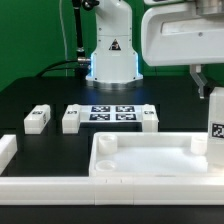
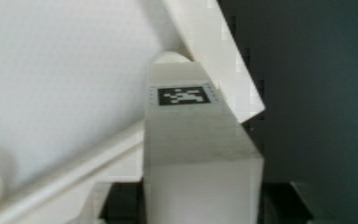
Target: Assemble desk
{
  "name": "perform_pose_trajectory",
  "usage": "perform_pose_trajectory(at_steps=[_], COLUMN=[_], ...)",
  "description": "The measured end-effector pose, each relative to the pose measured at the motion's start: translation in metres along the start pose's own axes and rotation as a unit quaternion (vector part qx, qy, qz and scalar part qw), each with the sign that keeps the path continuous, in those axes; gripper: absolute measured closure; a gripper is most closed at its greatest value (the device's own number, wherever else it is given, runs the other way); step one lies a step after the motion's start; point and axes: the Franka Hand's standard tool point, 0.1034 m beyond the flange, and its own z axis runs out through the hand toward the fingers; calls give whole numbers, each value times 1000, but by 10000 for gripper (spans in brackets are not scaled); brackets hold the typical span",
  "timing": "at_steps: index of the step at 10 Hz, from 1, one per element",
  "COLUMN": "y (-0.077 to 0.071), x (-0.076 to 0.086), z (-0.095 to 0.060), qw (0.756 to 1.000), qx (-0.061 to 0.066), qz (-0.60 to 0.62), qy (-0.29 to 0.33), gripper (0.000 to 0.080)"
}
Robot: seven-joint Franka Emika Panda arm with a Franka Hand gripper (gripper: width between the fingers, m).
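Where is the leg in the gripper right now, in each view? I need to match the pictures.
Exterior view: the held leg stands upright at the exterior view's far right edge, at that end of the tabletop.
Wrist view: the held leg fills the middle of the picture, beside the tabletop's raised rim.
Shared landmark: the leg's black-and-white tag.

Three loose legs (image 1: 37, 119) are flanking the marker board (image 1: 112, 113), blocking low passes there. Bare table (image 1: 40, 92) is lying open behind them, toward the exterior view's left. Tabletop (image 1: 150, 165) rim and border bars (image 1: 45, 188) are walling the front. Held leg (image 1: 215, 125) is crowding the rim corner.
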Motion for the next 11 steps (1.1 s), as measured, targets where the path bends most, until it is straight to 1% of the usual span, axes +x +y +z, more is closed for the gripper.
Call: perform_pose_trajectory(at_steps=[1,3,4,5,6,8,9,10,11], y=[-2,0,-1,0,-5,-16,-16,-16,-16], x=[-2,-1,-2,-5,-9,-15,-16,-16,-17], z=[0,0,0,0,0,2,2,2,2], qw=[1000,997,992,978,961,921,924,933,938], qx=[-1,-2,6,19,24,53,55,55,52], qz=[18,71,126,209,274,384,378,355,343], qy=[-1,0,-4,-12,-17,-24,-26,-25,-25], gripper=[511,510,510,508,508,505,505,422,422])
